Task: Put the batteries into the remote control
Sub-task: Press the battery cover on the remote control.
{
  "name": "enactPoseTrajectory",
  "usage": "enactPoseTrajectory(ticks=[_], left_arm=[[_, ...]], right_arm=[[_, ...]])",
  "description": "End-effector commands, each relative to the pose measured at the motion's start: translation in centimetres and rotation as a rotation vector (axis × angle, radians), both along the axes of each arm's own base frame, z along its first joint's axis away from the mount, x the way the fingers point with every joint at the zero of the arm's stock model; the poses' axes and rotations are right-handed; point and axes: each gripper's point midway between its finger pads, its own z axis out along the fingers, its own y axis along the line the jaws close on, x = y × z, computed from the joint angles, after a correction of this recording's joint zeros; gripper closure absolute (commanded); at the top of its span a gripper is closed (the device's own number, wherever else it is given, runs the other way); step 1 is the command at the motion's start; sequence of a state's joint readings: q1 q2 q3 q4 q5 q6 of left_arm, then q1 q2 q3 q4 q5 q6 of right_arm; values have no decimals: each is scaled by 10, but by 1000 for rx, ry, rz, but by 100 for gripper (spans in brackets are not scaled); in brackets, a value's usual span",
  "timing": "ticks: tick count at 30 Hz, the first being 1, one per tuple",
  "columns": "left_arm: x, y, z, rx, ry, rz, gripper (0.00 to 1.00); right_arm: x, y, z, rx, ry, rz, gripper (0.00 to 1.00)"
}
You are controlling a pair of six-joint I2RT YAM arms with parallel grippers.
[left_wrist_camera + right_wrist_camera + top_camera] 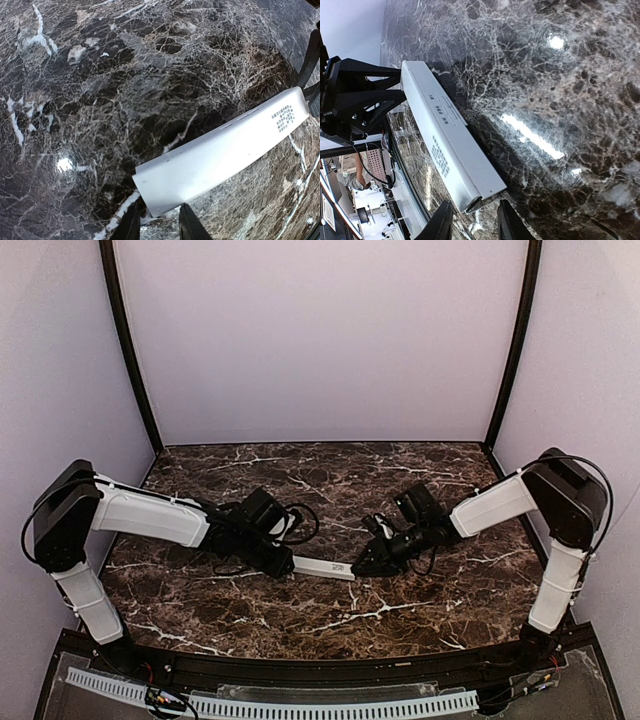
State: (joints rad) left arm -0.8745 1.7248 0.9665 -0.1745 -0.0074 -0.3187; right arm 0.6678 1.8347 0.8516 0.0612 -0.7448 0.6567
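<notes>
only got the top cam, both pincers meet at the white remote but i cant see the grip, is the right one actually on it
Observer: It looks so. In the right wrist view the right pincer sits against both sides of the remote control at its near end.
Operator: is the battery bay open at that end
Observer: The right wrist view shows a dark slot in that end face. I cannot tell whether anything is inside it.
</notes>
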Motion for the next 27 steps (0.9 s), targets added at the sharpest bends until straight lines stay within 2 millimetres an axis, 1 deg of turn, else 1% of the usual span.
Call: enactPoseTrajectory(ticks=[1, 8, 15, 19, 22, 26, 27], left_arm=[[-1, -4, 2, 6, 4, -19, 73], [-2, -4, 3, 7, 3, -20, 73], [0, -2, 15, -21, -12, 0, 60], [3, -3, 25, -49, -27, 12, 55], [4, -5, 29, -77, -17, 11, 54], [9, -5, 29, -88, -15, 8, 50], [10, -5, 27, -79, -12, 8, 50]], right_arm=[[2, 8, 3, 22, -10, 14, 70], [4, 8, 7, 24, -17, 14, 69], [6, 8, 7, 20, -23, 17, 68], [6, 9, 9, 26, -18, 20, 68], [5, 7, 8, 21, -12, 17, 68], [3, 7, 6, 17, -2, 15, 65], [3, 6, 6, 17, 2, 13, 65]])
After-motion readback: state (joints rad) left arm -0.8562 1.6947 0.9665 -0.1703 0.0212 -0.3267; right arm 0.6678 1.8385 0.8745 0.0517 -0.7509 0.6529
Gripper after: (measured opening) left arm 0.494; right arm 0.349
